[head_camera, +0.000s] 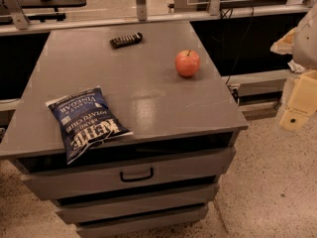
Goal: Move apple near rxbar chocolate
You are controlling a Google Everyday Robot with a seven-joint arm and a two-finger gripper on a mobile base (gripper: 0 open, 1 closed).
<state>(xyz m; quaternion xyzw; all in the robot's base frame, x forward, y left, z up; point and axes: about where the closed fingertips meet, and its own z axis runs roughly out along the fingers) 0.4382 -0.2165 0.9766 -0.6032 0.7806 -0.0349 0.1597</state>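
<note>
Apple (187,63): red-orange, stem up, standing on the grey cabinet top (148,93) near its right edge. Rxbar chocolate (126,39): dark flat bar at the far edge, left of the apple and well apart from it. Blue chip bag (85,120): front left corner. Gripper (299,103): off the cabinet's right side, apart from the apple; open. Step, as judged: approach, apple ungrasped. Next move calls for reaching left over the apple and taking hold of it.
</note>
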